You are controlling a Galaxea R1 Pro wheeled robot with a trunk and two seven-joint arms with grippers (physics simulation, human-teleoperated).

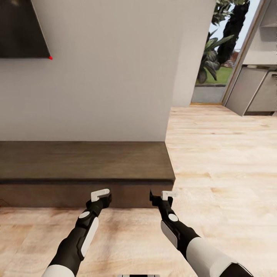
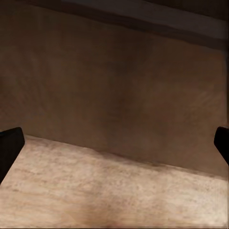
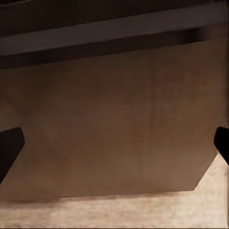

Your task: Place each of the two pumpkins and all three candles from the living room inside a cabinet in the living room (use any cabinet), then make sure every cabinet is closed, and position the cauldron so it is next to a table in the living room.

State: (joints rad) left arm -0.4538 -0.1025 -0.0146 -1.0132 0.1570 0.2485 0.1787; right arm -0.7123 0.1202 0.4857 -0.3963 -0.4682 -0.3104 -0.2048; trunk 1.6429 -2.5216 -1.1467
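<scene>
The cabinet (image 1: pixel 84 161) is a long, low dark-brown wooden unit against the white wall, its flat fronts shut. My left gripper (image 1: pixel 103 195) hovers just in front of its front face, near the floor, open and empty. My right gripper (image 1: pixel 161 197) is held close to the front at the cabinet's right end, also open and empty. In the left wrist view the brown cabinet front (image 2: pixel 114 90) meets the pale wood floor (image 2: pixel 109 195). The right wrist view has the cabinet front (image 3: pixel 109 124) under its dark top edge. Pumpkins, candles, cauldron and table are out of view.
A dark TV screen (image 1: pixel 21 29) hangs on the wall above the cabinet. Pale wood floor (image 1: pixel 223 161) stretches to the right toward a doorway with plants (image 1: pixel 217 50) and grey kitchen units (image 1: pixel 256 90).
</scene>
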